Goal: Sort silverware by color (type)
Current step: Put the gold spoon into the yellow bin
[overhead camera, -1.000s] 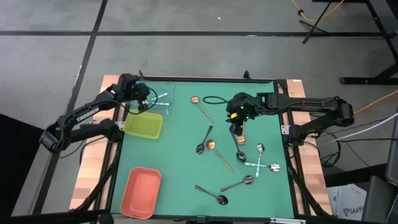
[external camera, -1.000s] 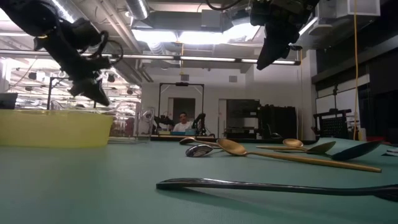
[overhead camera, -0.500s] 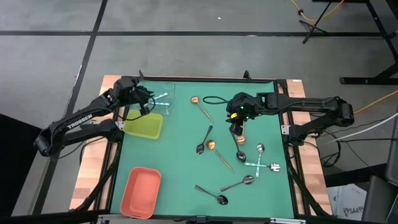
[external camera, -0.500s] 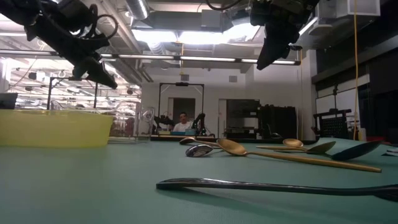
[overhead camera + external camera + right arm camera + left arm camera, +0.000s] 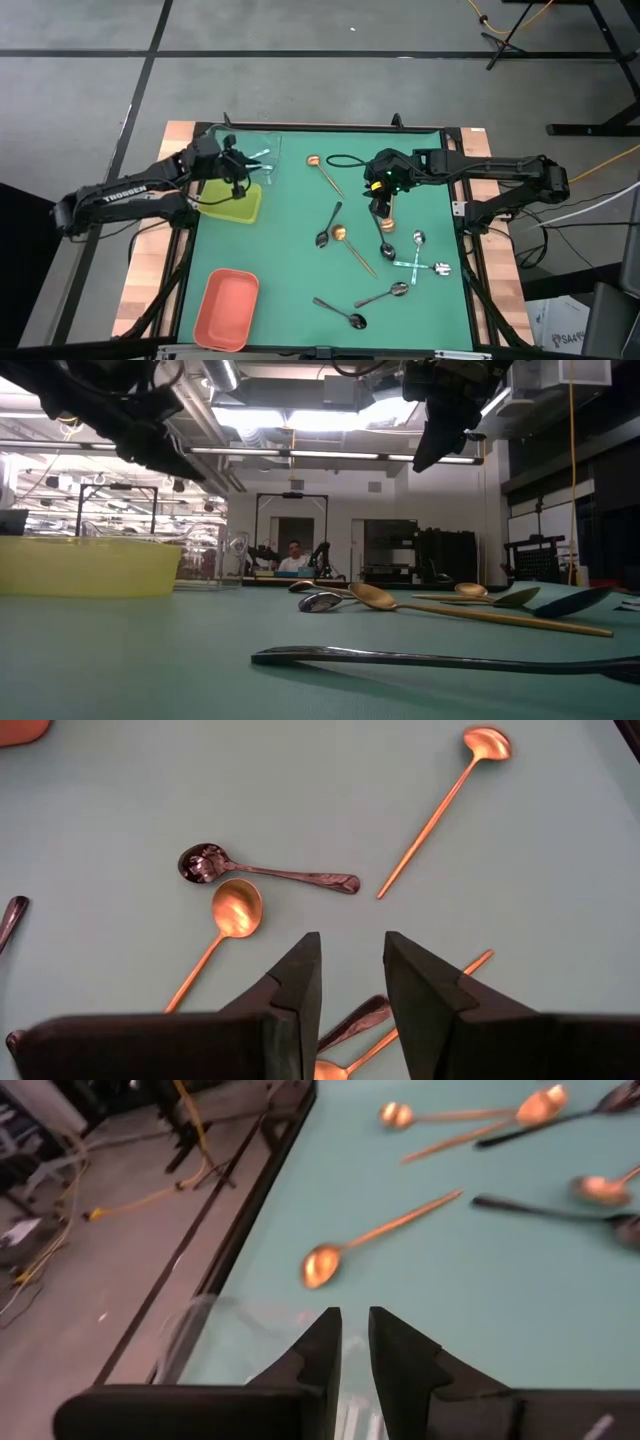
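the left end effector point(image 5: 238, 172) hovers over the clear tray point(image 5: 262, 160) and yellow-green tray point(image 5: 230, 205), its fingers point(image 5: 312, 1355) slightly parted around nothing. the right end effector point(image 5: 382, 206) hangs above the counter point(image 5: 290, 250), fingers point(image 5: 300, 975) narrowly apart and empty. gold, silver and dark spoons point(image 5: 340, 232) lie scattered across the counter's middle and right; silver ones point(image 5: 258, 155) rest in the clear tray.

Left arm point(image 5: 130, 192): matte black jointed links, white "TROSSEN" lettering along the forearm, thin black cable near the wrist. Right arm point(image 5: 490, 170): same black build, small green light at the wrist housing. Fingers point(image 5: 290, 990): dark, blocky, flat-faced, tapering.
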### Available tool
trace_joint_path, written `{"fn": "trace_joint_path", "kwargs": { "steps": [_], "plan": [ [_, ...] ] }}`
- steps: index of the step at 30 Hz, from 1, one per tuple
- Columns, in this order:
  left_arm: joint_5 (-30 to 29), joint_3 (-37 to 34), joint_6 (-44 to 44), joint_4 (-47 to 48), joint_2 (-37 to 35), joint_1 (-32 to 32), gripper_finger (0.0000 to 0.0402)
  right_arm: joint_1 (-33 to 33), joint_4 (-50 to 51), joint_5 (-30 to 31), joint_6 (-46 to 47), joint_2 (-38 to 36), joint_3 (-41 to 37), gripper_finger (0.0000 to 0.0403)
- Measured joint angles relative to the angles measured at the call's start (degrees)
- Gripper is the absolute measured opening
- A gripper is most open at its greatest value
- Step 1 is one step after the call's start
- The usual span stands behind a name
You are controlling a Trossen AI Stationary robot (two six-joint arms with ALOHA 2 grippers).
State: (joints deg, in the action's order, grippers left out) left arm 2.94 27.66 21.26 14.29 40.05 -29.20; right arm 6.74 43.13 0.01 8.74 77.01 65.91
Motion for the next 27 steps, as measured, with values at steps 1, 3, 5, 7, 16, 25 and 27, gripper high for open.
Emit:
{"fn": "trace_joint_path", "kwargs": {
  "steps": [1, 3, 5, 7, 16, 25, 27],
  "plan": [
    [0.0, 0.0, -0.2, -0.7, 0.0, 1.0, 0.0048, 0.0, 0.0, 0.0, 0.0, 0.0, 0.0, 0.0099],
    [0.0, 0.0, -1.3, -2.1, 0.0, 2.9, 0.0048, 0.0, 0.0, 0.0, 0.0, 0.0, 0.0, 0.0099],
    [0.0, 0.0, -2.8, -3.7, 0.0, 4.6, 0.0048, 0.0, 0.2, 0.0, 0.0, 0.0, 0.0, 0.0099],
    [0.0, 0.0, -4.1, -4.8, 0.1, 6.2, 0.0048, 0.0, 0.5, 0.0, 0.0, 0.0, 0.0, 0.0099],
    [-0.7, 0.0, -4.8, -5.5, 0.1, 11.8, 0.0048, 0.0, 0.6, 2.0, 2.7, 0.0, 0.0, 0.0099],
    [-0.8, 0.0, -4.8, -5.4, 0.1, 14.0, 0.0048, 1.3, 9.9, 14.6, 15.1, 0.0, 0.0, 0.0099],
    [-0.8, 0.0, -4.8, -5.4, 0.1, 14.0, 0.0048, 2.6, 13.1, 14.7, 18.9, 0.0, 0.0, 0.0099]
  ]
}}
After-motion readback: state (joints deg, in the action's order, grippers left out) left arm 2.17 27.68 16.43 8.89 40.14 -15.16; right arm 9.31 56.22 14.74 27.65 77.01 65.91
